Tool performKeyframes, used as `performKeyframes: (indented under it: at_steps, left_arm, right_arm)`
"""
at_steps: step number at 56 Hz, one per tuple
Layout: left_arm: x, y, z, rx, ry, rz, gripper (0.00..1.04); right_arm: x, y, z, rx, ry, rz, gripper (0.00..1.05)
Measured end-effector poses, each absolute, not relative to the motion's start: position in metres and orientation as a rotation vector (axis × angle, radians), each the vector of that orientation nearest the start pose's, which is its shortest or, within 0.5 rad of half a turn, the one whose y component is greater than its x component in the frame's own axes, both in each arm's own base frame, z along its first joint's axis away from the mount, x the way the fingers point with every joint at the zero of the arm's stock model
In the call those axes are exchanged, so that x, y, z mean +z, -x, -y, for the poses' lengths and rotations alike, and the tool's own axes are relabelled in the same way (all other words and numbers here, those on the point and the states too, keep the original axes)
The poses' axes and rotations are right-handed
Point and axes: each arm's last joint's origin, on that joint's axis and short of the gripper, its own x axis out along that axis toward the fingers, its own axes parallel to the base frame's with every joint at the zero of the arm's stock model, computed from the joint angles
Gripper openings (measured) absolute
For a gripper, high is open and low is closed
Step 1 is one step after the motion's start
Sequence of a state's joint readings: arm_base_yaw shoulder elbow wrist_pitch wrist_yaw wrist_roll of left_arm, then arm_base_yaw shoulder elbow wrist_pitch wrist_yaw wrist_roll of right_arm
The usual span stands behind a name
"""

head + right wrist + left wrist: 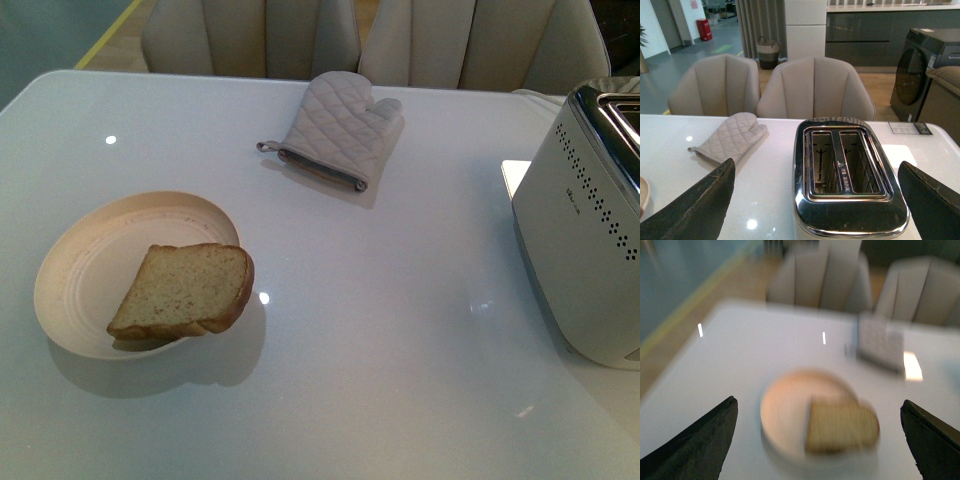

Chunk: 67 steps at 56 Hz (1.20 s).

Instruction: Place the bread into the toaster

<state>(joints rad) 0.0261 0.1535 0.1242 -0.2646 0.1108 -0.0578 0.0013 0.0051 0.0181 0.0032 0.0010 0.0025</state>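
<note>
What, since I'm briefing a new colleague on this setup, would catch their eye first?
Probably the light brown speckled slice of bread, lying on the near right part of a shallow cream round plate at the left of the glossy white table, one end overhanging the rim. Next, the boxy white toaster with a chrome slotted top at the right edge, both slots empty. A grey quilted oven mitt lies between them, farther back.

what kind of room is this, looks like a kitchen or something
Probably a home-style kitchen and dining area, possibly a showroom. A toaster and oven mitt sit on a white table, padded chairs stand behind it, and what looks like a washing machine stands by dark cabinets.
</note>
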Motion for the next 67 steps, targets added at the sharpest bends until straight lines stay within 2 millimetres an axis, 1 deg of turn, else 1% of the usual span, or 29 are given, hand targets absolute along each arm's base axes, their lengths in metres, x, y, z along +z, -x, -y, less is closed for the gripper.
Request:
performKeyframes:
  at_steps: [3,6,9,12,13,14,15,16,21,25,26,29,31,35,40,45,56,60,64,67]
  left_arm:
    - [0.17,-0.101,0.001,-0.1,0.127,-0.537,0.97]
    - [0.167,-0.105,0.0,-0.097,0.152,-0.66,0.97]
    - [0.166,-0.11,-0.001,-0.101,0.163,-0.699,0.97]
    - [0.168,-0.124,-0.005,-0.103,0.178,-0.708,0.97]
    - [0.169,-0.132,-0.007,-0.1,0.176,-0.698,0.97]
    - [0.169,-0.135,-0.008,-0.098,0.174,-0.694,0.97]
    - [0.17,-0.144,-0.011,-0.088,0.167,-0.687,0.97]
    - [0.17,-0.147,-0.012,-0.086,0.165,-0.685,0.97]
    - [0.166,-0.175,-0.021,-0.077,0.168,-0.68,0.97]
    - [0.156,-0.202,-0.028,-0.053,0.164,-0.691,0.97]
    - [0.15,-0.214,-0.031,-0.043,0.166,-0.697,0.97]
    - [0.138,-0.232,-0.036,-0.022,0.166,-0.715,0.97]
    - [0.124,-0.249,-0.041,-0.013,0.177,-0.743,0.97]
    - [0.094,-0.273,-0.046,0.006,0.217,-0.829,0.97]
    - [0.072,-0.287,-0.049,0.036,0.234,-0.891,0.97]
    - [0.056,-0.297,-0.052,0.068,0.238,-0.93,0.97]
    - [0.032,-0.316,-0.052,0.1,0.239,-0.98,0.97]
    - [0.024,-0.321,-0.05,0.111,0.231,-0.996,0.89]
    - [0.016,-0.325,-0.048,0.121,0.231,-1.02,0.77]
    - [0.011,-0.327,-0.046,0.129,0.226,-1.034,0.7]
  right_arm:
    - [0.169,-0.097,0.0,0.002,-0.002,0.016,0.96]
    - [0.17,-0.097,0.0,0.002,-0.002,0.017,0.96]
    - [0.17,-0.097,0.0,0.001,-0.002,0.017,0.96]
    - [0.17,-0.097,0.0,0.001,-0.002,0.017,0.96]
    - [0.17,-0.097,0.0,0.002,-0.002,0.017,0.96]
    - [0.17,-0.097,0.0,0.002,-0.002,0.017,0.96]
    - [0.169,-0.097,0.0,0.002,-0.002,0.016,0.96]
    - [0.17,-0.097,0.0,0.002,-0.002,0.017,0.96]
    - [0.17,-0.097,0.0,0.002,-0.002,0.017,0.96]
    - [0.17,-0.097,0.0,0.002,-0.002,0.017,0.96]
    - [0.17,-0.097,0.0,0.002,-0.002,0.017,0.96]
    - [0.17,-0.097,0.0,0.002,-0.002,0.017,0.96]
    - [0.169,-0.097,0.0,0.002,-0.002,0.016,0.96]
    - [0.17,-0.097,0.0,0.002,-0.002,0.017,0.96]
    - [0.17,-0.097,0.0,0.002,-0.002,0.017,0.96]
    - [0.17,-0.097,0.0,0.002,-0.002,0.017,0.96]
    - [0.17,-0.097,0.0,0.002,-0.002,0.017,0.96]
    - [0.169,-0.097,0.0,0.002,-0.002,0.016,0.96]
    - [0.17,-0.097,0.0,0.002,-0.002,0.017,0.96]
    - [0.17,-0.097,0.0,0.002,-0.002,0.017,0.96]
